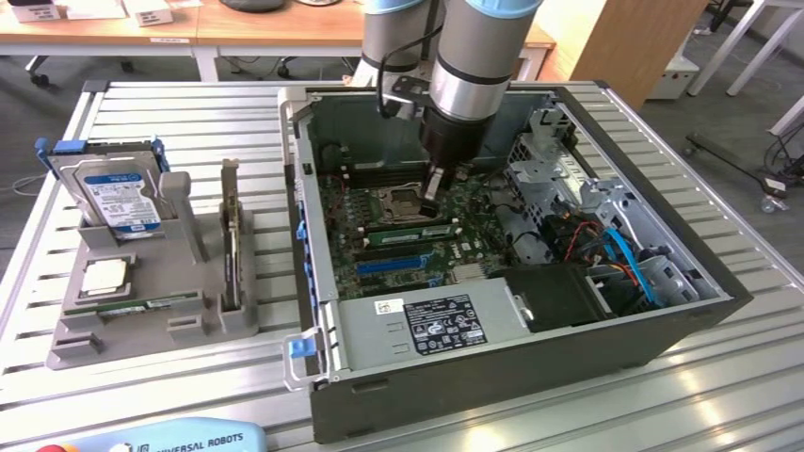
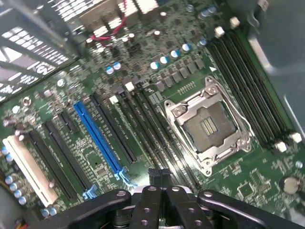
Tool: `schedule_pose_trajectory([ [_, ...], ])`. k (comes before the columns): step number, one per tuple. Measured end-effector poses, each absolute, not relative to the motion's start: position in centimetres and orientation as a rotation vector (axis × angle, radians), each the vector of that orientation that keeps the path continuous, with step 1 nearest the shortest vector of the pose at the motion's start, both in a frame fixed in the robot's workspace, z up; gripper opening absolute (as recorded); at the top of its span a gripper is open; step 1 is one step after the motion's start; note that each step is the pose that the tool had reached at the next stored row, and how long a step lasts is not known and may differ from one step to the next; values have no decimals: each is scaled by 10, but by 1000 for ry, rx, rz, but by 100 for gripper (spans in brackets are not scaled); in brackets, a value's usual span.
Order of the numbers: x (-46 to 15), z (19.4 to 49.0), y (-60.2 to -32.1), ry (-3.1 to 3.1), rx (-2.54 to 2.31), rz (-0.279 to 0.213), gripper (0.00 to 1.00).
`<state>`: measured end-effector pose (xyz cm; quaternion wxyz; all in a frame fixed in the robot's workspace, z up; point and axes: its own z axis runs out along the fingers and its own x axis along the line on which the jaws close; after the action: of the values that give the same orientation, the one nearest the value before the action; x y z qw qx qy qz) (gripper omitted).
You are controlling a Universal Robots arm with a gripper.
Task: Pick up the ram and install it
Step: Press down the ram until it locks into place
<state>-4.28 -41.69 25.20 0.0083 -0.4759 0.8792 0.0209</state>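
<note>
Inside the open computer case [image 1: 503, 372] on the bench [image 1: 188, 122], the end effector [image 1: 435, 200] is seen lowered over the motherboard, just beside the empty processor socket [image 1: 383, 201]. Its fingers are pressed together. The ram [image 1: 405, 226] is found directly beneath it, standing on edge among the memory slots on the side of the socket nearer the exterior view's bottom.

The long axis of the ram is laid across the exterior view, from left to right, in line with the slots. The fingertips are held clear of the stick, not by its middle but toward its end on the exterior view's right, so most of its length is left reaching away to the exterior view's left.

From the wrist view, the end effector [image 2: 159, 174] is shown hanging over the dark slots between the blue slot [image 2: 97, 138] and the socket [image 2: 209, 126]. The stick's top edge is neither pinched nor touched by the closed tips; whether it is fully seated cannot be told.

A second, similar green stick [image 1: 138, 303] is left lying in the grey holder [image 1: 75, 353], well apart on the exterior view's left
</note>
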Motion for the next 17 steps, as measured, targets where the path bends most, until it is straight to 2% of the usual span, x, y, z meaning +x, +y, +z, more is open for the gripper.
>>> schedule_pose_trajectory([
  [17,-43,252,-417,2930,-1069,61,10],
])
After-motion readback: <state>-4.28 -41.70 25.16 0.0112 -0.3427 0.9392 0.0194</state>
